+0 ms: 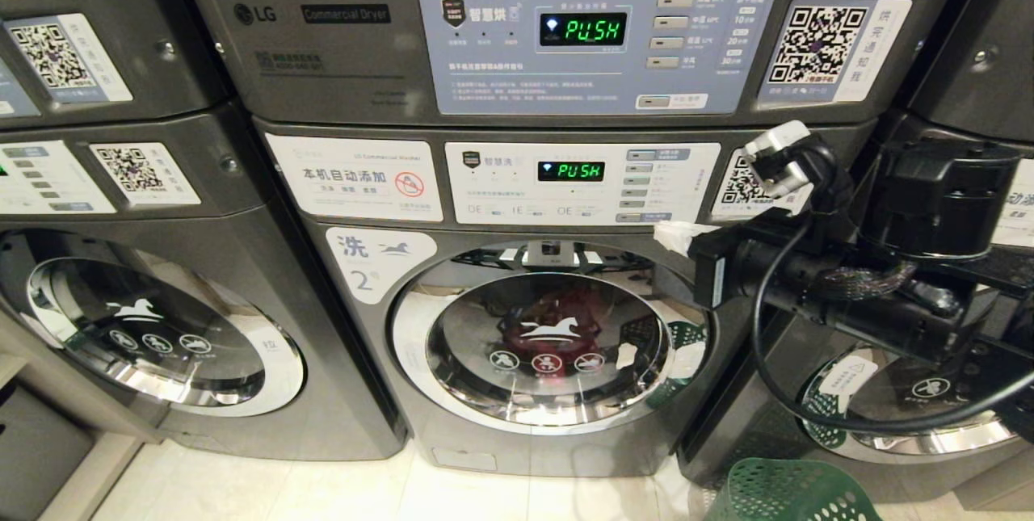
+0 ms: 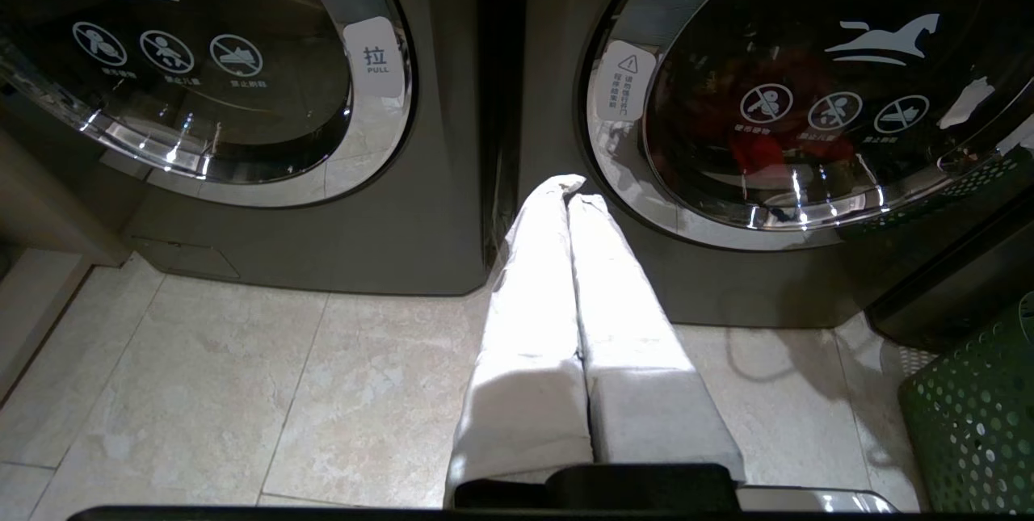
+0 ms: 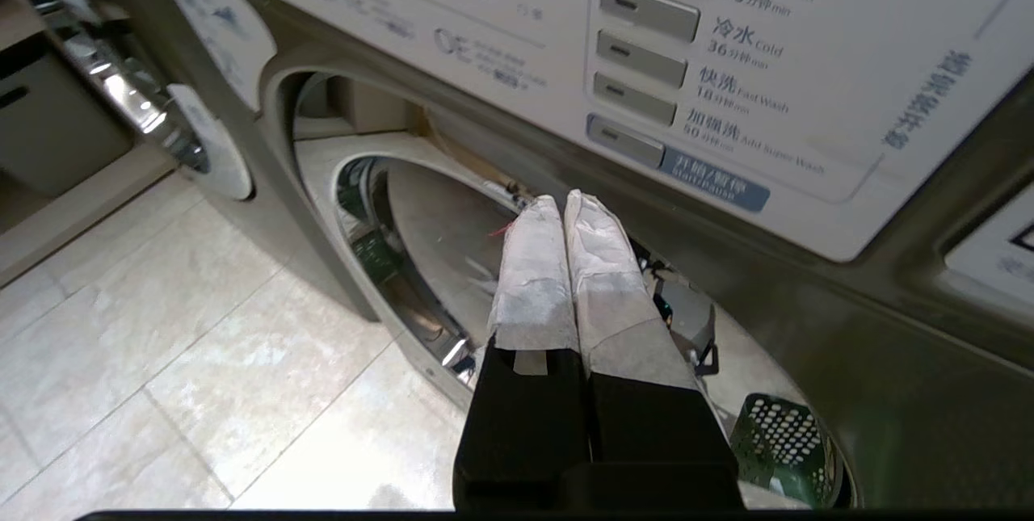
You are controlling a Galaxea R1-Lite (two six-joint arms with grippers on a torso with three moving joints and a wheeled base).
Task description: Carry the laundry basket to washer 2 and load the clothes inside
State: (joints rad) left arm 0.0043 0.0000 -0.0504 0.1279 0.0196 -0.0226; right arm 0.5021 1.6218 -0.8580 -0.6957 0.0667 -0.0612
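Standing on pale marbled floor tiles [image 1: 452, 497], facing a row of dark grey stacked laundry machines; commercial dryer panel [image 1: 598, 48] above, showing green "PUSH".

Washer 2 [image 1: 533, 327] sitting dead centre in the head view, round chrome-ringed door shut and facing the robot squarely, label with blue "2" at its upper left. Red garment [image 1: 549, 327] showing through the glass, inside the drum; other clothes not distinguishable. Neighbouring washer [image 1: 153, 335] flanking on the robot's left, door also shut.

Laundry basket [image 1: 796, 493] resting on the floor at the robot's lower right, beside washer 2's right corner; only the perforated green rim showing, so long axis not readable.

Right gripper [image 1: 674, 237] raised and angled downward at the washer's control panel [image 1: 582, 182], white-wrapped fingers [image 3: 594, 262] pressed together, holding nothing, tips pointing near the bottom button row, contact not discernible.

Left gripper [image 2: 569, 190] hanging low, fingers closed and empty, pointing at the seam between the two washers.
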